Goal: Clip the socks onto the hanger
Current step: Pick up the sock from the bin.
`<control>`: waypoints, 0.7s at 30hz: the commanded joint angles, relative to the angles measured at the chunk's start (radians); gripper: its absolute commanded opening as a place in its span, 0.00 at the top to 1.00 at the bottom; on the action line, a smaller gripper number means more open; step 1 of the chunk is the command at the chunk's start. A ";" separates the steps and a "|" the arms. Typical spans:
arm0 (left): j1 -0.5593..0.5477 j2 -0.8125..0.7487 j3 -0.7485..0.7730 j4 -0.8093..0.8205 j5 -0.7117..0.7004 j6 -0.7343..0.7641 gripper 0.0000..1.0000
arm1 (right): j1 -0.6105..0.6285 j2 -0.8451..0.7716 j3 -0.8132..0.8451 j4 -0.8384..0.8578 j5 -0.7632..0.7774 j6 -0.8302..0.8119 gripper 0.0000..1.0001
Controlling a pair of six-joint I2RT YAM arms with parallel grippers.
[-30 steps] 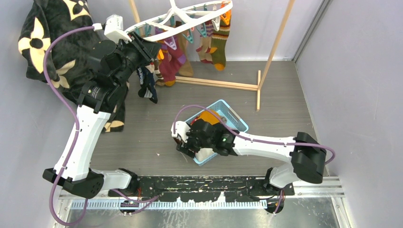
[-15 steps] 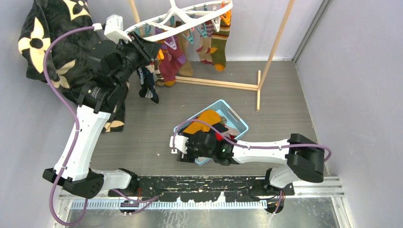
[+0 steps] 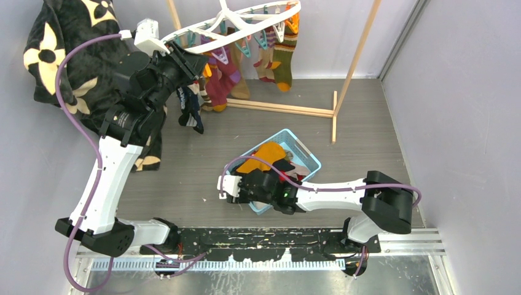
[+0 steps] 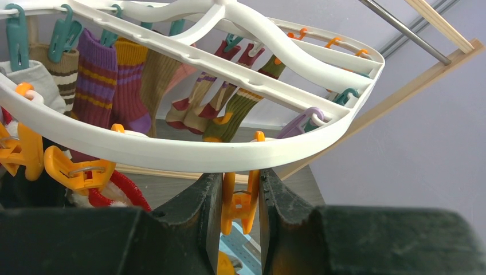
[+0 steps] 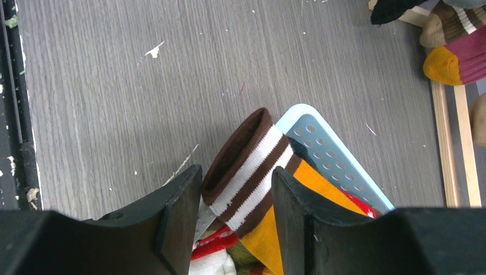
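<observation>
The white oval hanger (image 3: 246,21) hangs from the rack, and several socks (image 3: 282,55) are clipped to it. My left gripper (image 3: 187,61) is up at its near rim (image 4: 172,152), shut on an orange clip (image 4: 240,203) that dangles there. My right gripper (image 3: 226,187) is low at the basket's near-left corner. Its jaws stand partly apart on either side of the brown-and-white striped cuff (image 5: 252,166) of a mustard sock (image 3: 264,155). The cuff keeps its round shape, unsquashed. Red, white and olive socks lie under it.
The light blue lattice basket (image 3: 307,161) holds the loose socks. The wooden rack's post (image 3: 353,67) and floor bar (image 3: 282,109) stand behind it. A black blanket with cream flowers (image 3: 67,43) hangs at the far left. A navy sock (image 3: 191,110) dangles below my left gripper.
My right gripper has shifted and turned a little at the basket's near-left corner. The left arm and hanger have not moved.
</observation>
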 commanded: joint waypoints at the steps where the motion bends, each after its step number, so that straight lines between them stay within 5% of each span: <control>1: 0.008 -0.014 0.035 -0.002 -0.041 0.017 1.00 | 0.020 0.008 0.012 -0.008 -0.005 -0.033 0.47; 6: 0.008 -0.012 0.039 -0.004 -0.040 0.018 1.00 | 0.028 0.018 0.017 -0.006 0.013 -0.042 0.53; 15: 0.008 -0.010 0.043 -0.009 -0.043 0.020 1.00 | 0.029 -0.016 0.024 0.089 0.089 -0.032 0.97; 21: 0.008 -0.010 0.038 -0.009 -0.048 0.027 1.00 | 0.021 -0.080 0.085 0.082 0.108 0.025 0.99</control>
